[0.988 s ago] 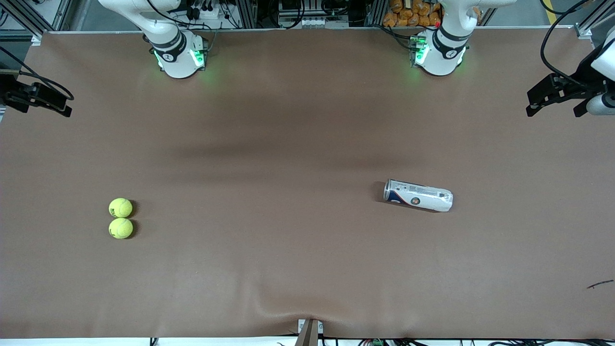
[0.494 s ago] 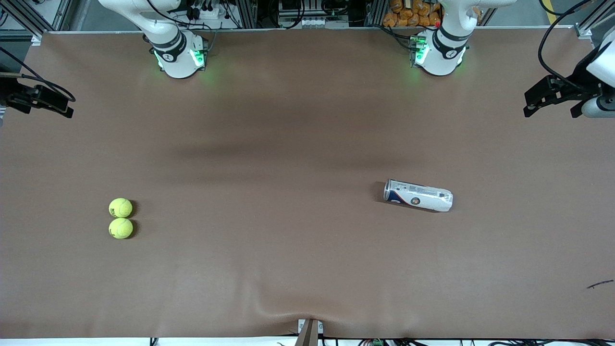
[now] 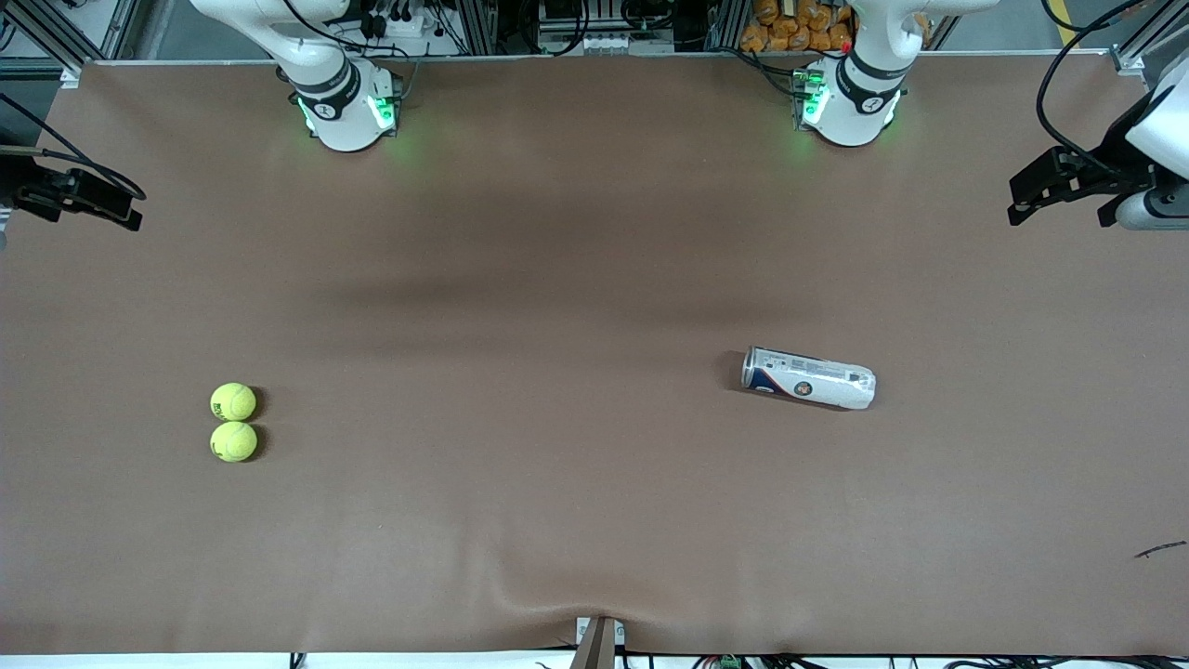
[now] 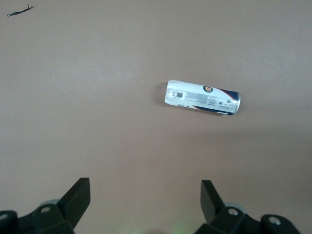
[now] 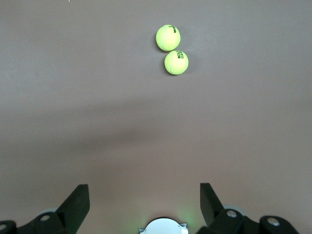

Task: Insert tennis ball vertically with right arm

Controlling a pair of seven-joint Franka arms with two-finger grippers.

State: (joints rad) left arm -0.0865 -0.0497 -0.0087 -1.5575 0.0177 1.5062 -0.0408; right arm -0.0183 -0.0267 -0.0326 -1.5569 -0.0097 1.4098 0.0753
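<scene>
2 tennis balls (image 3: 233,422) lie touching one another on the brown desk (image 3: 557,279) toward the right arm's end, within that arm's likely reach; the ball can (image 3: 808,378) lies on its side toward the left arm's end, well apart from the balls, so it probably has to be stood upright before a vertical insertion; the right gripper (image 3: 79,195) hangs over its end of the desk, jaws spread wide and holding nothing; the left gripper (image 3: 1068,181) hangs over its own end, jaws likewise wide and empty; nothing is grasped yet.
</scene>
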